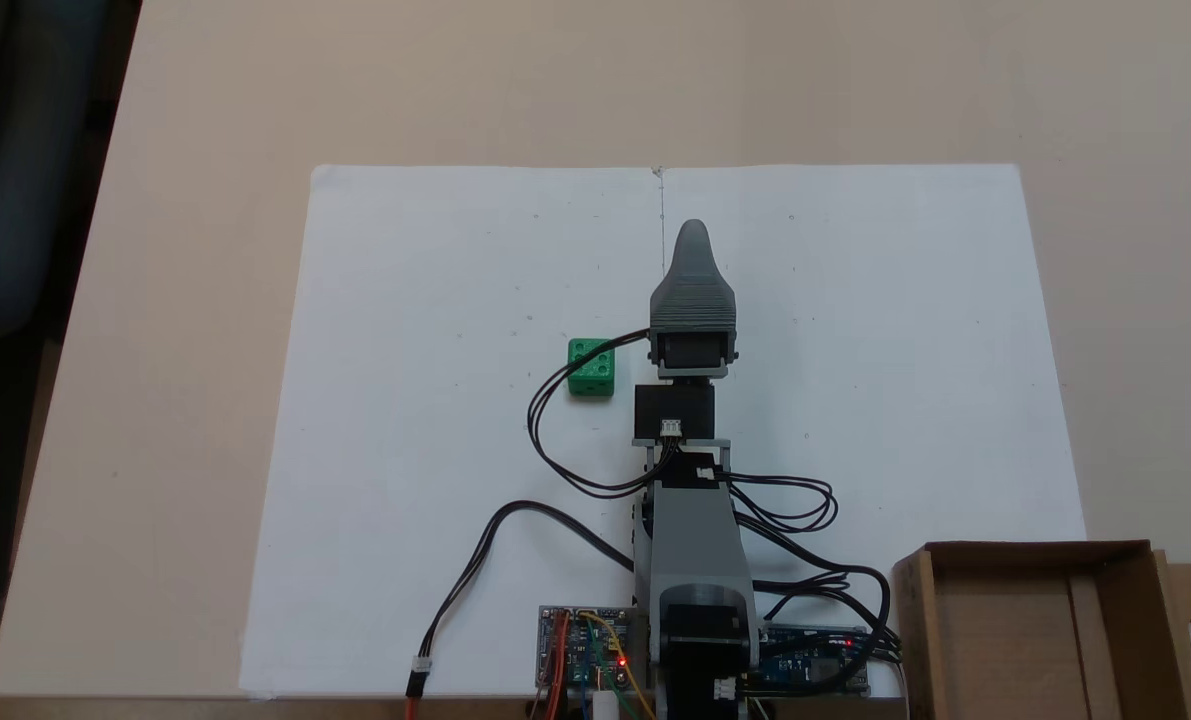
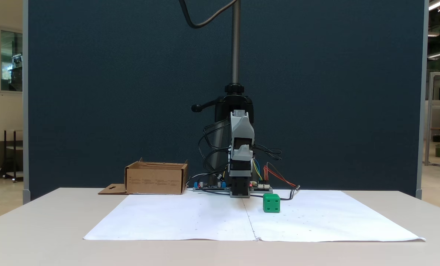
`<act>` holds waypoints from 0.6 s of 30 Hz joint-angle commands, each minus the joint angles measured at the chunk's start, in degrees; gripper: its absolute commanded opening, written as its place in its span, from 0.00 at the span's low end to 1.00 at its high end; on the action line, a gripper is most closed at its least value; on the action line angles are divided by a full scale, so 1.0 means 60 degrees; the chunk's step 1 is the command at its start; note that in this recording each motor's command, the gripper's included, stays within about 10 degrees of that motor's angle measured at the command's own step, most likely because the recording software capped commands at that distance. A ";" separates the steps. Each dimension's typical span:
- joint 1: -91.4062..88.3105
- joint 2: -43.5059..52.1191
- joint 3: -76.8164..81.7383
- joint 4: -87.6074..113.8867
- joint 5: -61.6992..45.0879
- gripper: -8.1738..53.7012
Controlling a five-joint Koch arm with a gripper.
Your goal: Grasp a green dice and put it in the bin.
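Green dice (image 1: 591,366) is seen resting on white paper (image 1: 435,400), just left of the arm in the top-down fixed view, untouched. Pincer (image 1: 693,232) is held above the paper's centre; jaw state can't be told. Bin (image 1: 1040,620) is set at bottom-right of the counter (image 1: 205,150), well apart from the dice.

We see the green dice (image 1: 591,367) on the white paper (image 1: 435,330), just left of the arm's gray gripper (image 1: 693,232), whose jaws we cannot tell apart. The cardboard bin (image 1: 1045,630) sits at the lower right, well apart from the dice.
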 commanded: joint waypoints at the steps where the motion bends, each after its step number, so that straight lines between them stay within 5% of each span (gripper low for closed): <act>1: 0.0117 0.1055 0.0615 -0.0088 -0.0688 0.86; 18: -0.0264 0.1055 0.0410 0.0234 -0.0718 0.81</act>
